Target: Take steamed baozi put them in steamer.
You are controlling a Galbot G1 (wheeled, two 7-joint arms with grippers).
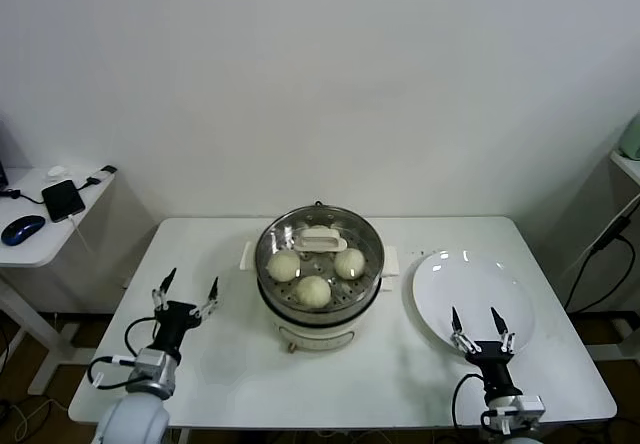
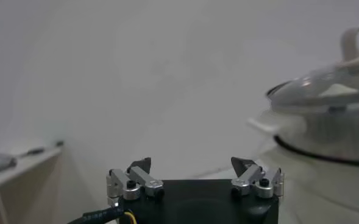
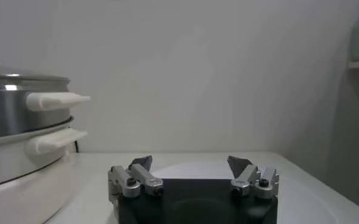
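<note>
The steamer (image 1: 300, 316), a steel pot on a cream base, stands mid-table with a glass lid (image 1: 275, 244) resting on it. Through the lid I see three baozi on the perforated tray: one (image 1: 284, 265) toward my left, one (image 1: 350, 262) toward my right and one (image 1: 313, 290) nearest me. The lid's white handle (image 1: 322, 241) hides what lies behind it. My left gripper (image 1: 192, 282) (image 2: 191, 162) is open and empty, left of the steamer (image 2: 331, 131). My right gripper (image 1: 474, 316) (image 3: 189, 161) is open and empty over the plate's near edge, right of the steamer (image 3: 14, 115).
A bare white plate (image 1: 470, 284) (image 3: 185, 170) lies right of the steamer. A side table (image 1: 40, 249) at far left holds a phone (image 1: 62, 200) and a mouse (image 1: 22, 229). Cables (image 1: 600, 254) hang beside a shelf at far right.
</note>
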